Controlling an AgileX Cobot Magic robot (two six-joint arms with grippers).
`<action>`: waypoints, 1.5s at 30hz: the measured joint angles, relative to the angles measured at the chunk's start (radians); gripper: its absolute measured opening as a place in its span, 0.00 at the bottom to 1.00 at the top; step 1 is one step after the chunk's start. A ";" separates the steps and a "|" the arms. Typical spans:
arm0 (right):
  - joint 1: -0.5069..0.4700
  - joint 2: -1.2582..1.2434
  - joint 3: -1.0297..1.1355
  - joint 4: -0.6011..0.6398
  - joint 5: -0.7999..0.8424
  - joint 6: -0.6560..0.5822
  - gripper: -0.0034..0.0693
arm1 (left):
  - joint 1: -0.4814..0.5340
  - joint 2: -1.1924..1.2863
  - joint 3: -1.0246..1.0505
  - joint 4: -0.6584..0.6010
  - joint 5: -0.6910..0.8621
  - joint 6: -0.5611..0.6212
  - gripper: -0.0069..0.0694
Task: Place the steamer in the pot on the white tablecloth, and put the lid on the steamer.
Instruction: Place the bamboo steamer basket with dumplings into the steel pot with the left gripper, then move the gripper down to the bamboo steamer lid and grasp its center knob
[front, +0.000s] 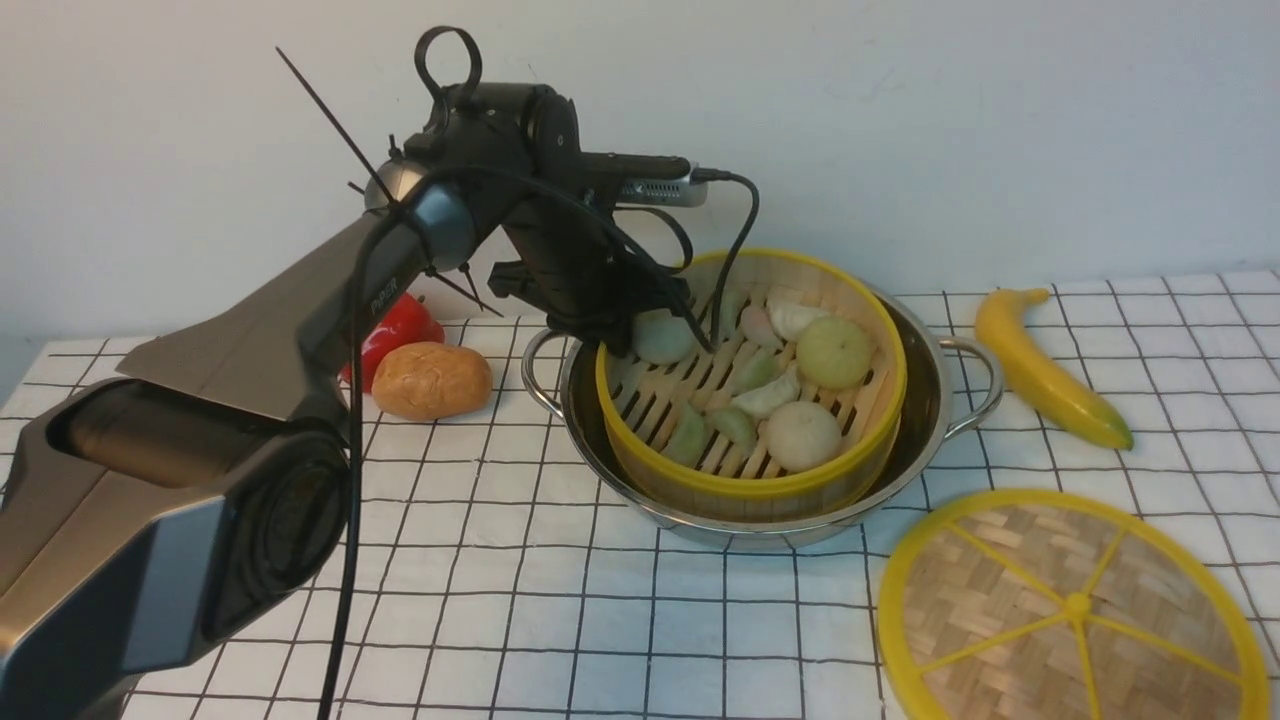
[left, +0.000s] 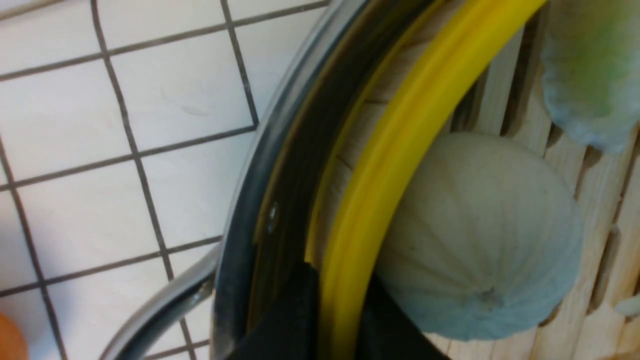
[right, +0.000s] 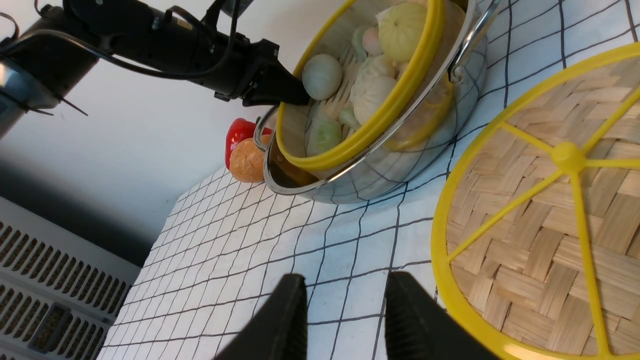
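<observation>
Left hand (front: 628, 335) is closed tightly on the yellow rim of the steamer (front: 740, 490), at its far left side. In the left wrist view its black fingers (left: 290, 320) stand one outside the rim and one inside, beside a pale bun (left: 480, 240). I judge that it grips there because the rim is the only thin, firm part such a narrow hand can pinch, and because this lets it lower the basket without touching the food. Right hand (right: 345, 310) is about half open and has nothing in it. It hangs low over the cloth (front: 480, 560), just beside the lid, probably so that it is ready for its own step.

The white checked cloth covers the whole bench. The pot (front: 935, 400) stands on it in the middle, nearer the far edge. The steamer is inside the pot, with its rim above the pot's rim. Whether the basket sits flat on the bottom I cannot tell. The lid (front: 1000, 600) lies flat at the near right corner, knob up, apart from the pot, so the second step is not yet done. A banana (front: 1040, 365) lies toward the right edge. A red pepper (front: 400, 325) and a brown roll (front: 430, 380) lie toward the left edge, near the pot's handle.
</observation>
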 joint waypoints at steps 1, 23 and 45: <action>0.000 0.000 0.000 0.000 0.000 0.000 0.38 | 0.000 0.000 0.000 0.000 0.000 0.000 0.16; 0.000 0.000 0.000 0.000 0.000 0.001 0.38 | 0.000 -0.015 -0.010 -0.025 -0.026 -0.002 0.42; 0.000 0.028 -0.169 0.088 -0.118 -0.190 0.38 | 0.000 -0.438 0.035 0.223 0.067 0.054 0.34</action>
